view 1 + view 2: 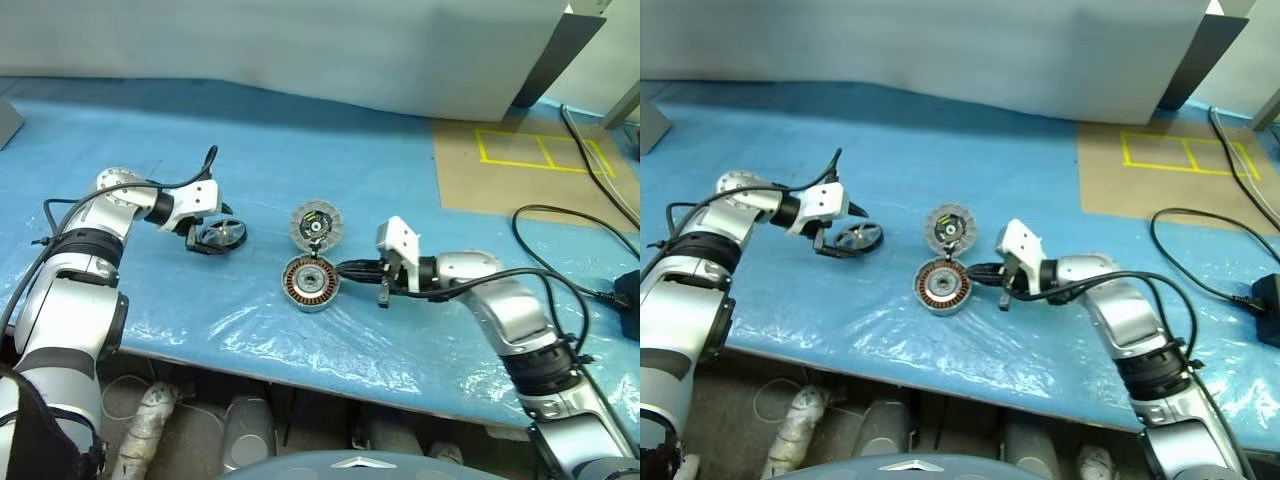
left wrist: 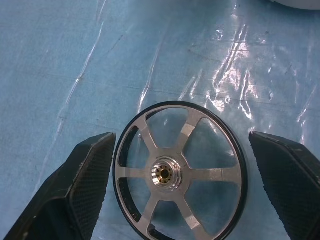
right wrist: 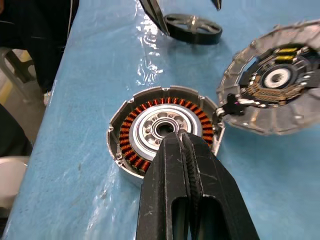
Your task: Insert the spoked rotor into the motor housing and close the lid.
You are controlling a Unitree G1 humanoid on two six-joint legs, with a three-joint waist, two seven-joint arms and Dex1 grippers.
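Note:
The spoked rotor (image 1: 220,235) lies flat on the blue table cover, a shiny wheel with a dark rim and open gaps between its spokes. My left gripper (image 2: 181,137) is open and straddles it, one finger (image 2: 85,190) on each side, apart from the rim. The motor housing (image 1: 311,283) sits mid-table with its copper windings and central hub showing. Its ribbed silver lid (image 1: 316,224) stands tilted open at the housing's far edge. My right gripper (image 1: 340,267) is shut and empty, its tip just beside the housing's right rim.
Black cables (image 1: 560,215) loop over the table at the right, near a black adapter (image 1: 628,295). A brown board with yellow tape (image 1: 535,150) lies at the back right. The table's front edge (image 1: 300,375) runs well below the housing.

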